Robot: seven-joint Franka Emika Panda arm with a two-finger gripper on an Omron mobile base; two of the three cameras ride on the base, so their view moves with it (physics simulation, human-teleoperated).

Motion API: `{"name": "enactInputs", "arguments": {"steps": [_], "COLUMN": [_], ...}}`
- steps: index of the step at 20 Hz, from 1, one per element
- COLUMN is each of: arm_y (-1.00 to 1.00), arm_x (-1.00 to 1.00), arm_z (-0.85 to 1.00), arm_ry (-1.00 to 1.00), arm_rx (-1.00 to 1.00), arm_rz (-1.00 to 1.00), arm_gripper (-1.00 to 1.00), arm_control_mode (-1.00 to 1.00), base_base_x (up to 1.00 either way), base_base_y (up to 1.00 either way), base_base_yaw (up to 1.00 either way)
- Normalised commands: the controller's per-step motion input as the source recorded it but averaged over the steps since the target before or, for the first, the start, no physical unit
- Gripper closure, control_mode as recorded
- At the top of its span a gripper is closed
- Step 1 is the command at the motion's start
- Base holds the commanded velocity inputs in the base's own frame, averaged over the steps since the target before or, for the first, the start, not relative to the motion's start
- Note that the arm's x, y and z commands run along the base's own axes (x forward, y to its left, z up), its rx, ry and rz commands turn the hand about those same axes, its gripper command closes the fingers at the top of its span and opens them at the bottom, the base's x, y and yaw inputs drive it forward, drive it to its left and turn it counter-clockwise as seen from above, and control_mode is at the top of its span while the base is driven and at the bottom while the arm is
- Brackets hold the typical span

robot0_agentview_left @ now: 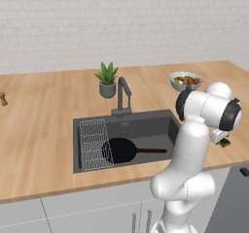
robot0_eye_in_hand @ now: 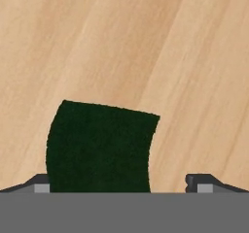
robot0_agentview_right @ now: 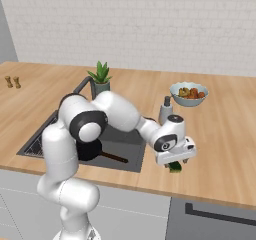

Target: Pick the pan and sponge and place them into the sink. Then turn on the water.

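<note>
Hand view: pincer (robot0_eye_in_hand: 124,181) spread wide over the sponge (robot0_eye_in_hand: 99,147) on the wooden counter (robot0_eye_in_hand: 146,42)

Potted plant (robot0_agentview_left: 107,80) — food bowl (robot0_agentview_left: 185,80)

No readable text, labels or numbers — none anywhere (all surfaces plain)

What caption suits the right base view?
Open two-finger gripper poised over small green sponge on the wooden counter; black frying pan already in sink.
</note>
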Motion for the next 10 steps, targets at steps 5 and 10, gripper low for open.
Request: {"name": "enactInputs", "arguments": {"steps": [5, 10], "arm_y": [0.00, 0.00], "arm_x": [0.00, 0.00], "arm_z": [-0.47, -0.30], "arm_ry": [0.10, 0.05], "arm_rx": [0.00, -0.01], "arm_rz": [0.00, 0.00], "arm_gripper": [1.00, 1.00], "arm_control_mode": [-1.00, -1.00], "base_base_x": [0.00, 0.00], "base_base_y": [0.00, 0.00], "base_base_yaw": [0.00, 0.00]}}
